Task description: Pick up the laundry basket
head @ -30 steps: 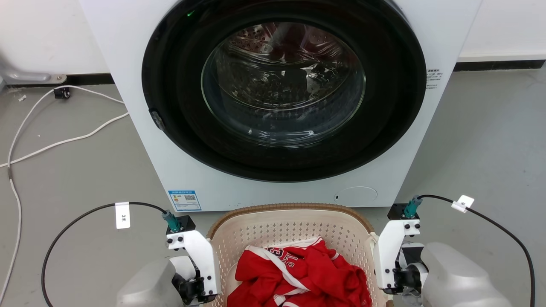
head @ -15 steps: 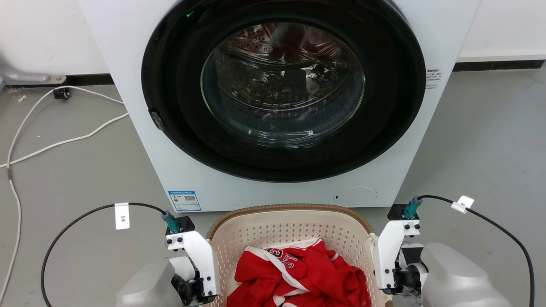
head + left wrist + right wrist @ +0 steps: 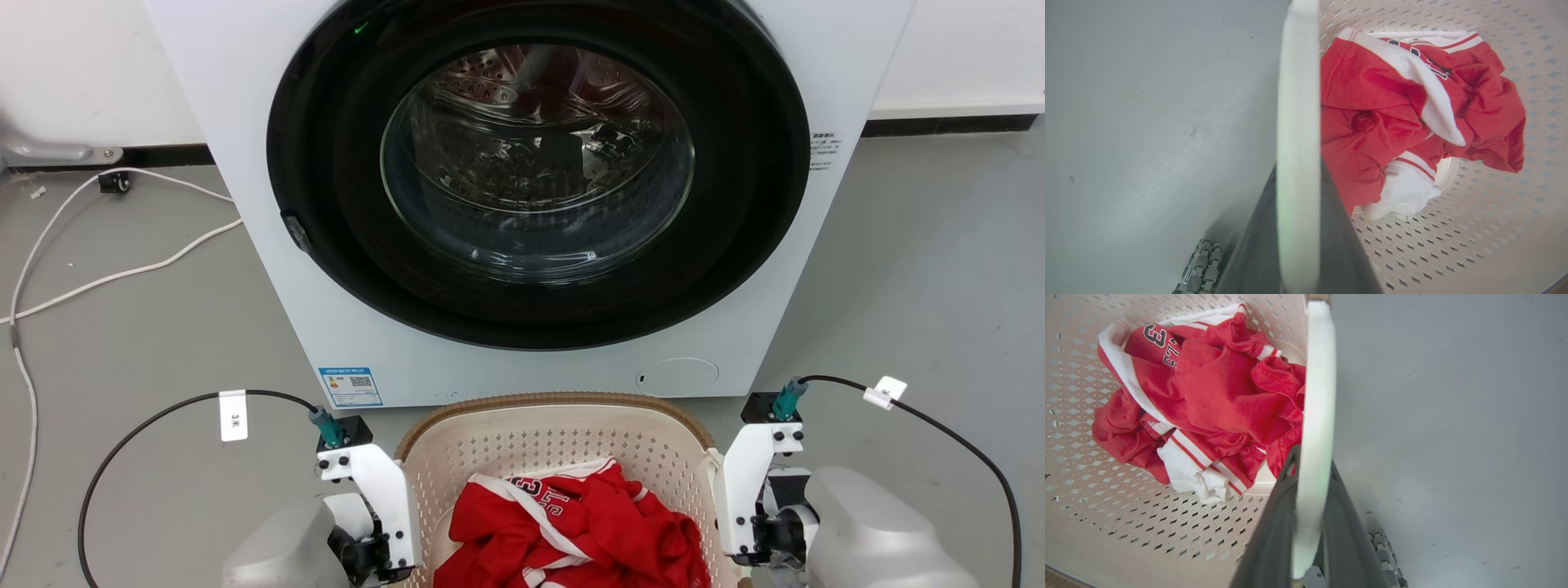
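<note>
Because the laundry basket (image 3: 555, 402) is thin perforated plastic, it looks light and fairly stiff, though its walls would probably flex if squeezed, so the two white side handles are the sensible places to take it. It stands just in front of the washing machine (image 3: 245, 204), below the round glass door (image 3: 535, 163), and whether its base rests on the floor (image 3: 147, 327) or is already off it, I cannot tell. The left hand (image 3: 1298, 167) is clamped on the left handle (image 3: 1297, 102), a dark finger pressed to each side of the white bar. The right hand (image 3: 1312, 457) grips the right handle (image 3: 1318, 375) in the same way. Both handles look smooth, so a hold could slide along the bar if one side rose ahead of the other; an even, level lift seems best. Inside the basket lies a crumpled red jersey (image 3: 571, 523) with white trim and dark lettering, heaped near the middle of the holed bottom. It is soft and light, adds little weight, and should not shift much. Behind the glass of the washing machine the steel drum shows, with reflections that hide what it holds. A white cable (image 3: 122, 269) trails over the floor to the left of the washing machine, well apart from the basket.
</note>
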Robot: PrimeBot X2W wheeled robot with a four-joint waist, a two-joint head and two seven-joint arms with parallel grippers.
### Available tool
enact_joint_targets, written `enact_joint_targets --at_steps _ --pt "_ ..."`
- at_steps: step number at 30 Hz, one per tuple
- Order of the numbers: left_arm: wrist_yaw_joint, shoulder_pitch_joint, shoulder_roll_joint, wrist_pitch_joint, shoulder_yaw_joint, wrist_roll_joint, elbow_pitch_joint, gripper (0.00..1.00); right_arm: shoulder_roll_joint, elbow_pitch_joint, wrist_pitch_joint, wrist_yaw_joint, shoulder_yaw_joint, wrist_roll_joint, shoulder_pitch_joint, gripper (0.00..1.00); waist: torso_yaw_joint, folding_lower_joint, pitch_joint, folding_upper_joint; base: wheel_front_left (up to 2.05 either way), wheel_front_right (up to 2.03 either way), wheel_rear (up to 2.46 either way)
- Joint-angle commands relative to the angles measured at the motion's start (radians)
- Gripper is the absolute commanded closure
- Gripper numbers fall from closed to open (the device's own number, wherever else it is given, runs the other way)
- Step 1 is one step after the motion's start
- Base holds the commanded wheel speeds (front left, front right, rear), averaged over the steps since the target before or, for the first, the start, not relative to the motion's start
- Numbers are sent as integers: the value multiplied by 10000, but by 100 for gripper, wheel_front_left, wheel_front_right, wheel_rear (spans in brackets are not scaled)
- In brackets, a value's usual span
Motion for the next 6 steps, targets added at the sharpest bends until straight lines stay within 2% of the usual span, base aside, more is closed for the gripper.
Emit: enact_joint_targets --at_steps 1,6 --pt "-158 2 -553 -63 -26 -115 -278 100 619 -253 -23 174 20 169 -80 100 1 0 2 0 0 0 0" --pt "-158 6 -558 -75 -57 -189 -266 100 619 -228 -48 174 35 222 -48 100 17 0 12 0 0 0 0"
